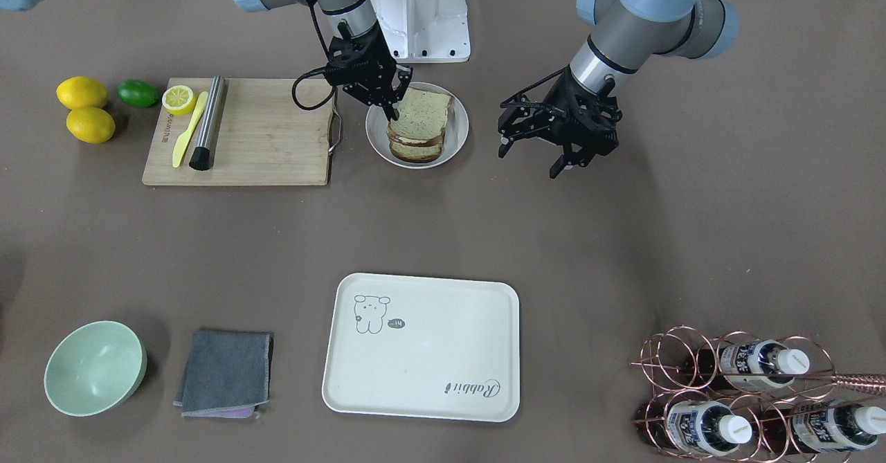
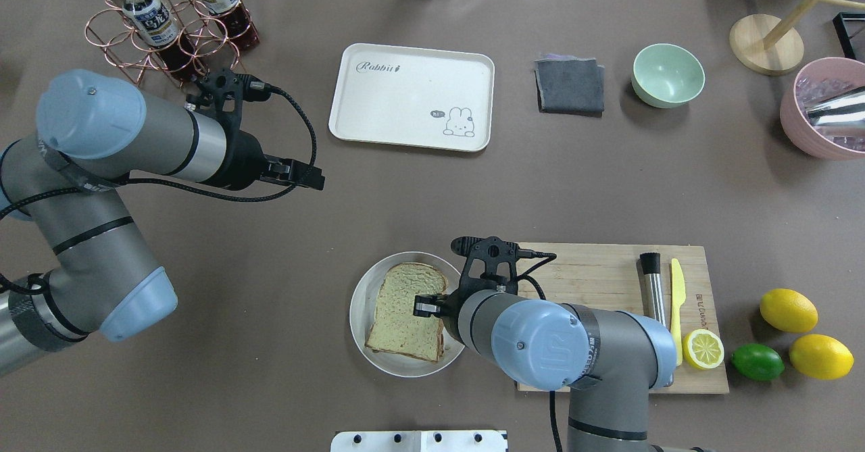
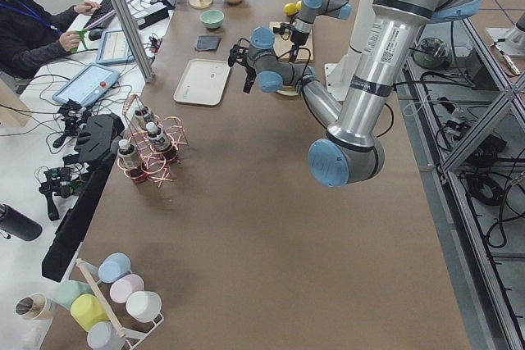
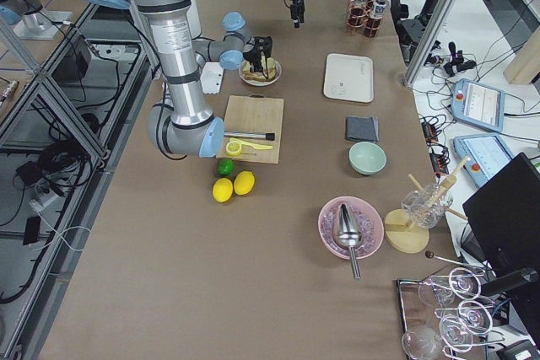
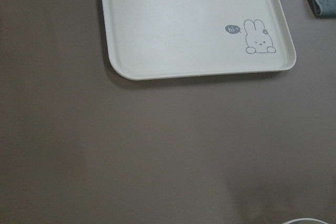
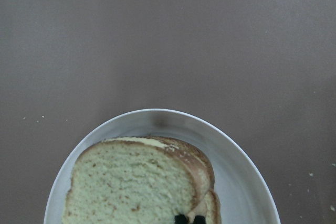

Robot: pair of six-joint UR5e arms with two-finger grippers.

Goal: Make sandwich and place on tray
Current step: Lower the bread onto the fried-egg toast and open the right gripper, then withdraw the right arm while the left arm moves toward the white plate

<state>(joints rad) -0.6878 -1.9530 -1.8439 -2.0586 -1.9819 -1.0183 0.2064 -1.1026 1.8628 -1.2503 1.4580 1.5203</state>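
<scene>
l arm bent at elbow, wrist level over bare bench (image 1: 443, 228); left tool (image 1: 530, 161) above it, fingers wide. tray (image 2: 405, 101) sits on far side of bench, well apart from plate (image 2: 361, 317). r arm angled down over plate, right tool (image 1: 393, 109) narrow, nipping crust edge of sandwich (image 2: 405, 303). sandwich in plate: pale green-tan slices, brown crust, top slice askew.

Bright, even overhead light on the matte worktop (image 1: 623, 255); soft, faint shadows hug the tray (image 1: 429, 369) and the green bowl (image 1: 95, 367). Exterior views crisp, both wrist views a touch soft.
</scene>
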